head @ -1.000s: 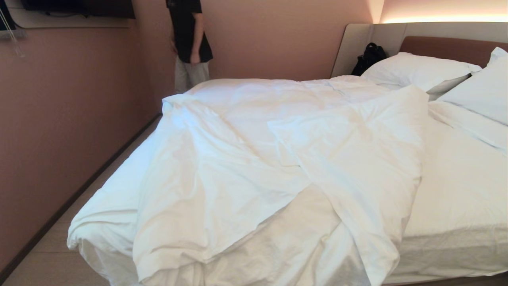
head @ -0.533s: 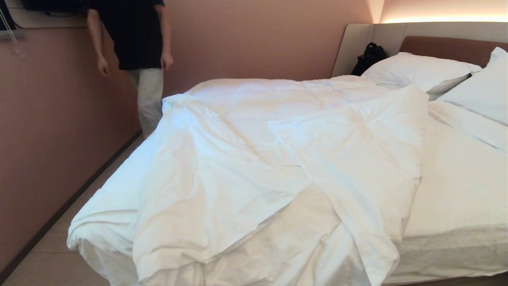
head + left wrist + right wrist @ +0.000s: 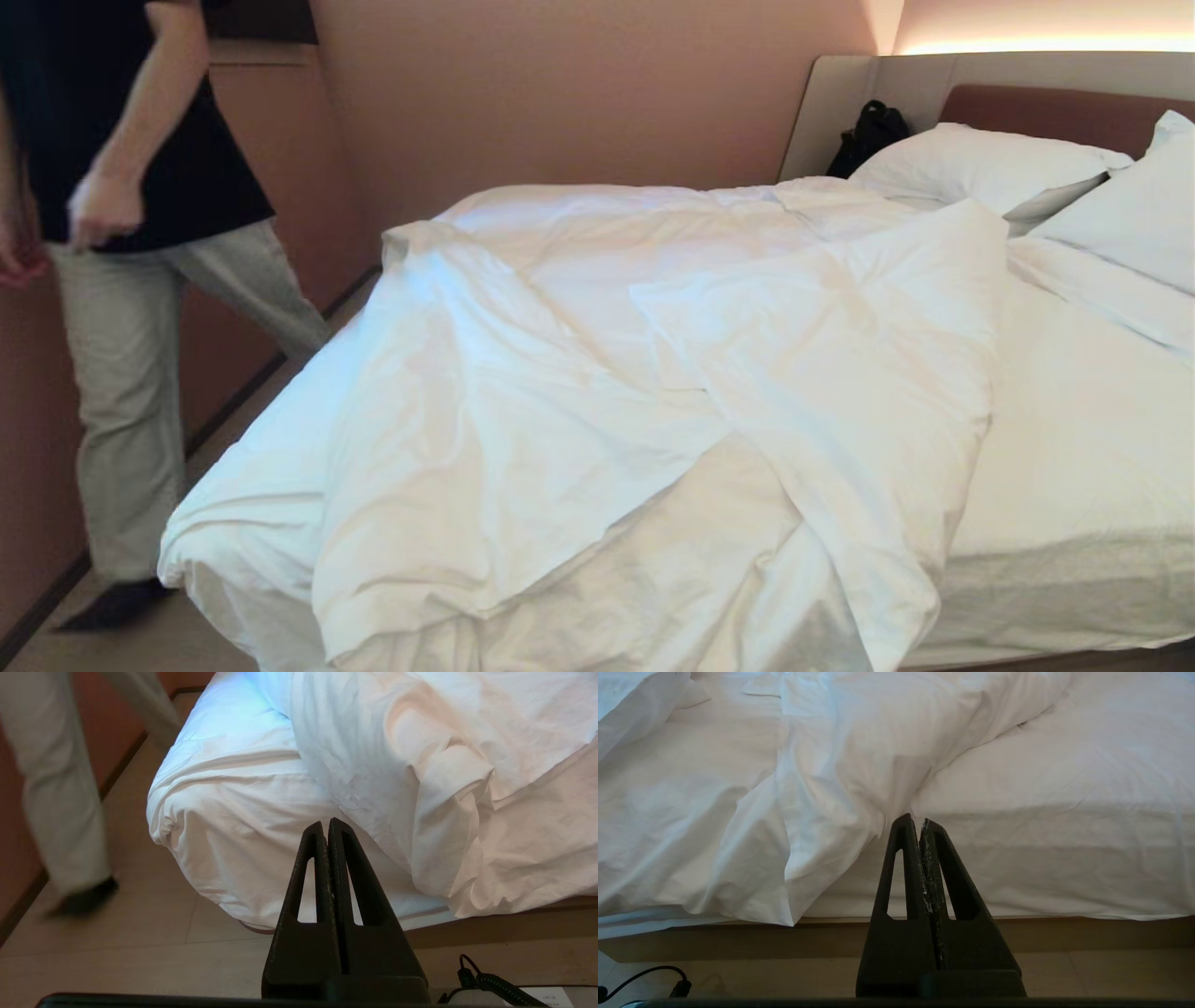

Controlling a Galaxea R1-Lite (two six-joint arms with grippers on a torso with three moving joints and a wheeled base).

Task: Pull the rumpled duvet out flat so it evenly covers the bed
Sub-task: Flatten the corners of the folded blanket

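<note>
The white duvet (image 3: 597, 373) lies rumpled in folds over the left and middle of the bed (image 3: 1083, 448), bunched at the near left corner and hanging over the near side. Bare white sheet shows on the bed's right part. Neither arm appears in the head view. My left gripper (image 3: 327, 823) is shut and empty, low over the floor in front of the duvet's hanging corner (image 3: 233, 826). My right gripper (image 3: 915, 821) is shut and empty too, facing the mattress side beside a hanging duvet fold (image 3: 817, 812). Neither gripper touches the cloth.
A person (image 3: 121, 280) in a black top and pale trousers walks along the narrow floor strip between the bed's left side and the pink wall. Two white pillows (image 3: 980, 163) lie by the headboard (image 3: 1055, 107), with a black bag (image 3: 868, 131) in the corner. Cables (image 3: 486, 980) lie on the floor.
The person has walked from the far corner along the left wall toward me and is now close at the left edge. The duvet and both grippers have stayed where they were.
</note>
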